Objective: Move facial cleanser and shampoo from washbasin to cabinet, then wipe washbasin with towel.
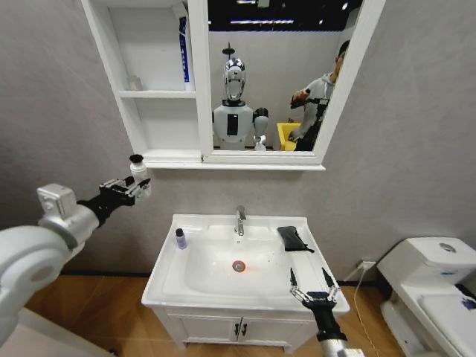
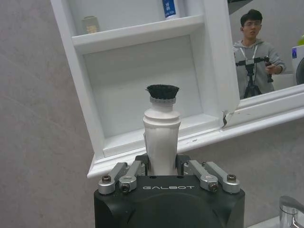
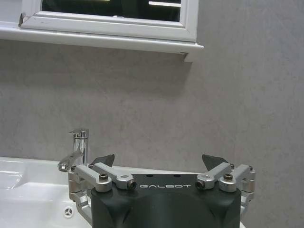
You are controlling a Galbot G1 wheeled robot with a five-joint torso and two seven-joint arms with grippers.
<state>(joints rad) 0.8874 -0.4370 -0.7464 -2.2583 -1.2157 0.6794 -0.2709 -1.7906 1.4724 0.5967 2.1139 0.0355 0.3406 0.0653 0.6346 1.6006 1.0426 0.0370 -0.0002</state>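
One facial cleanser (image 2: 161, 137) between left gripper (image 2: 162, 166) fingers

Facial cleanser (image 1: 137, 166): slim white bottle, black cap, upright, raised just below the cabinet (image 1: 160, 119) bottom cubby. Shampoo (image 1: 181, 239): small purple bottle, upright on the washbasin (image 1: 223, 286) left ledge. Towel (image 1: 293, 238): dark, rumpled, on the right rear ledge.

A white toilet (image 1: 431, 279) stood to the right of the vanity (image 1: 238, 327), near a wall socket (image 1: 366, 265). The vanity had two doors with black handles.
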